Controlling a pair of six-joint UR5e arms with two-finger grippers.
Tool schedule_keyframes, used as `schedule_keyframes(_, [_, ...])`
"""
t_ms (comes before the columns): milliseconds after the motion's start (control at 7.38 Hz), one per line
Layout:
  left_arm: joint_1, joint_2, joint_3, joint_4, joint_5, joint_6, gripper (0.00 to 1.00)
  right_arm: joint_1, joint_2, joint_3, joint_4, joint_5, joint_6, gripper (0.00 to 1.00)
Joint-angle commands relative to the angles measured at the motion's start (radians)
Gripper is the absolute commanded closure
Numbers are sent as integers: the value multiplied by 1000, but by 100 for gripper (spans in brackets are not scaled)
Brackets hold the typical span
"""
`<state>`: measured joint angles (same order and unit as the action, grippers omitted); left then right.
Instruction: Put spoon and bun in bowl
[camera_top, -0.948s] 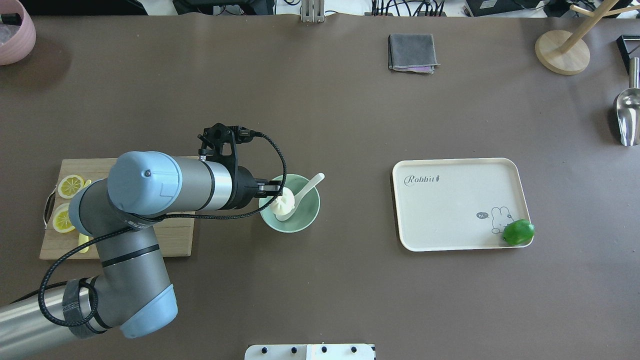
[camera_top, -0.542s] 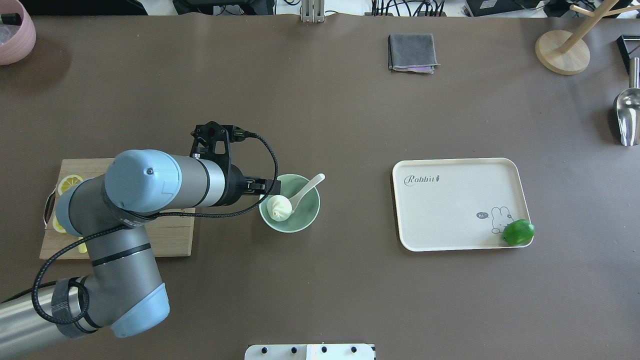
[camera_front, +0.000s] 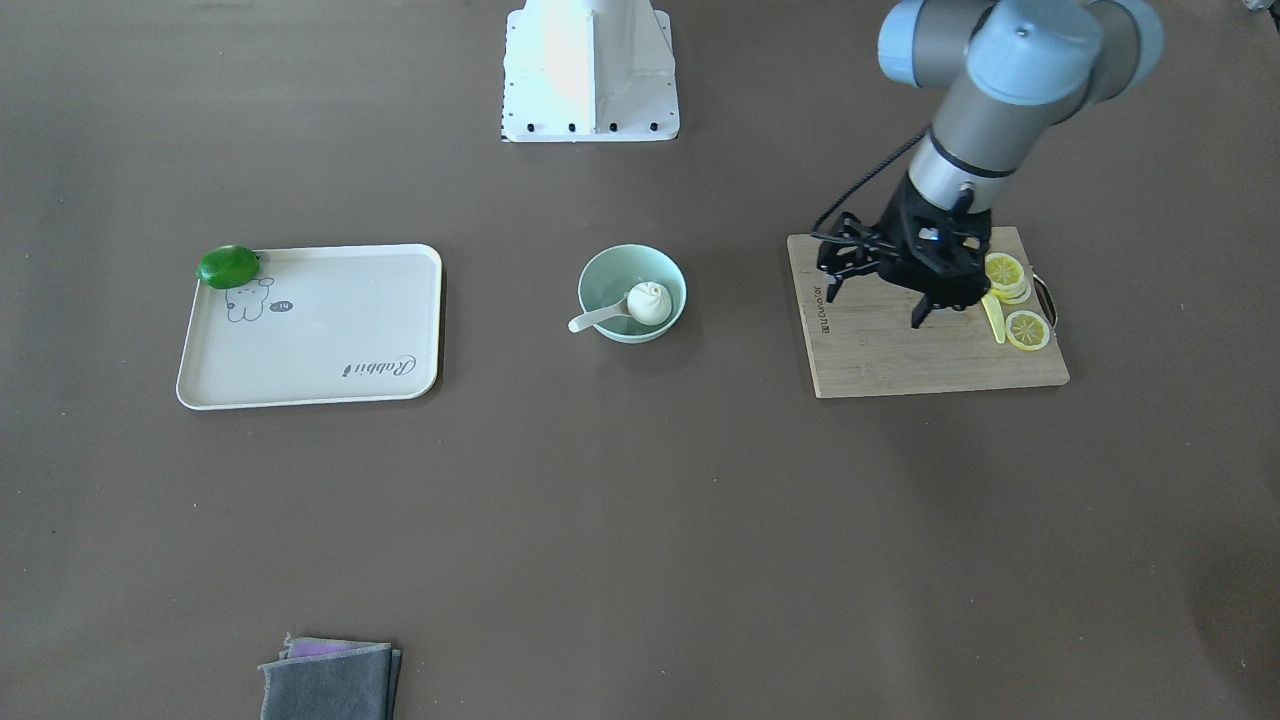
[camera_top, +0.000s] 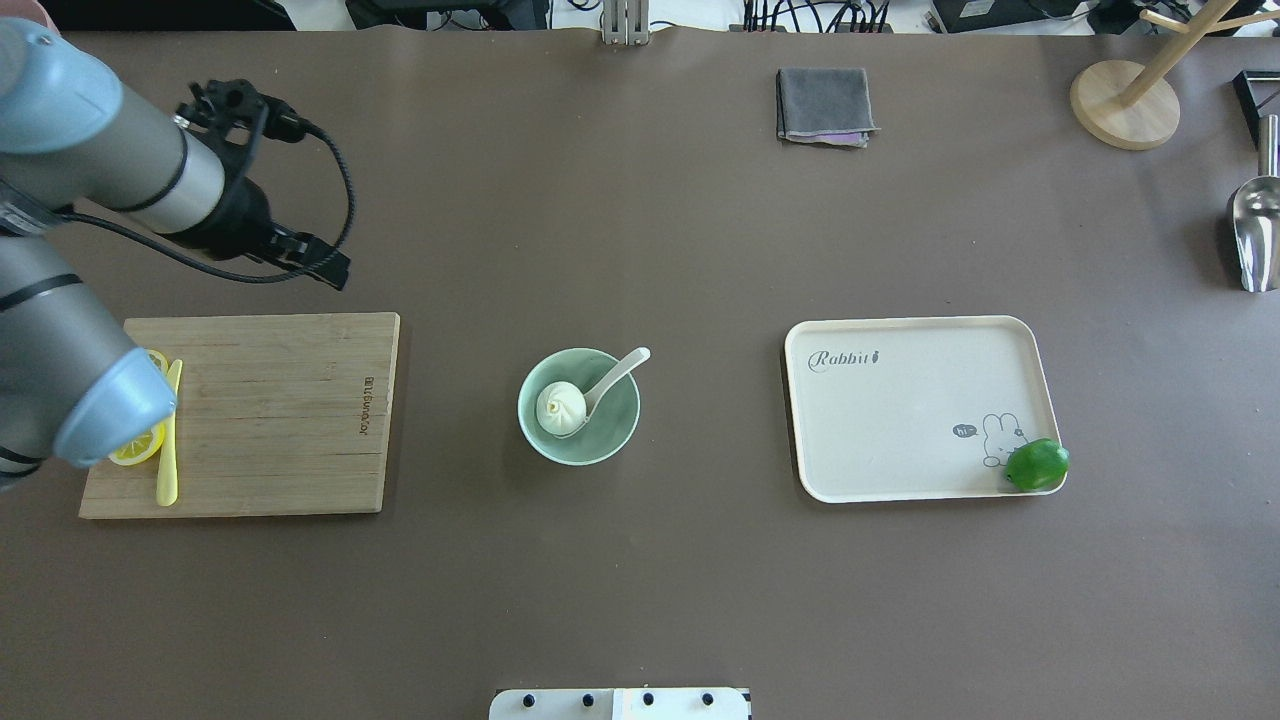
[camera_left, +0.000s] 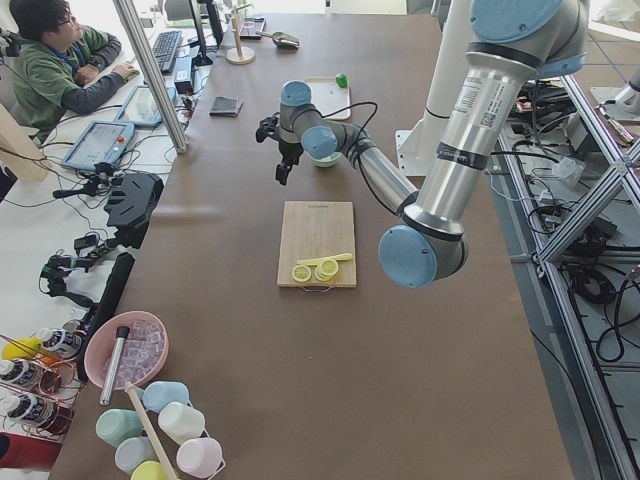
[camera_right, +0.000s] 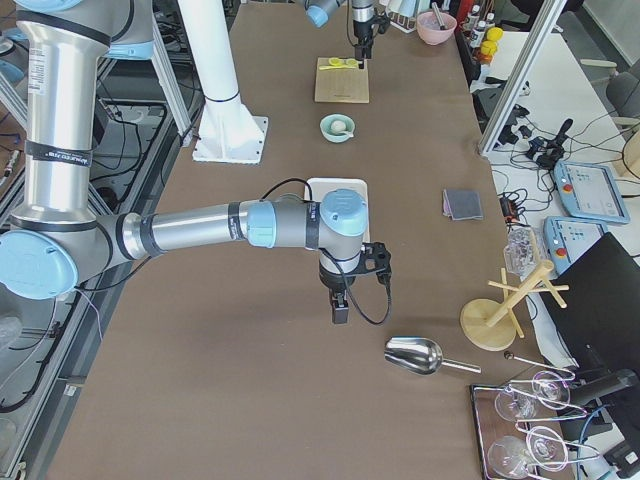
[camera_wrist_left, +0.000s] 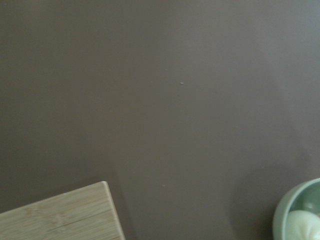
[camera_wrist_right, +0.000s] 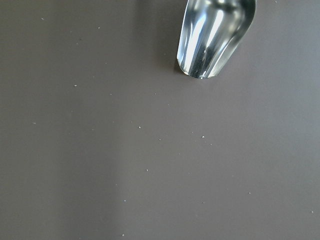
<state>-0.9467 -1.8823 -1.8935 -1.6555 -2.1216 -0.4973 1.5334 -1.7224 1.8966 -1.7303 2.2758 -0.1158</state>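
Note:
The pale green bowl stands at the table's middle. The white pleated bun lies inside it on the left. The white spoon has its scoop in the bowl and its handle over the far right rim. All three also show in the front view: bowl, bun, spoon. My left gripper is open and empty, raised beyond the far edge of the cutting board, well left of the bowl. My right gripper shows only in the right side view; it is empty, but I cannot tell whether it is open or closed.
A wooden cutting board with lemon slices and a yellow knife lies left of the bowl. A cream tray with a green lime lies right. A grey cloth, a metal scoop and a wooden stand sit at the far side.
My left gripper let go of the bun, which now rests in the bowl. The arm drew back to the left and toward the far side, off the bowl.

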Motion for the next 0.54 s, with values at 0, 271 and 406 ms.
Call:
schedule_keyframes(0, [-308, 183, 28, 28, -70, 494, 1, 1, -11, 1, 0, 5, 4, 0])
schedule_keyframes(271, [-546, 277, 138, 31, -61, 900, 1, -1, -8, -14, 0, 13, 7, 0])
schedule_keyframes(406, [-619, 281, 207, 30, -60, 992, 1, -1, -8, -17, 0, 13, 7, 0])
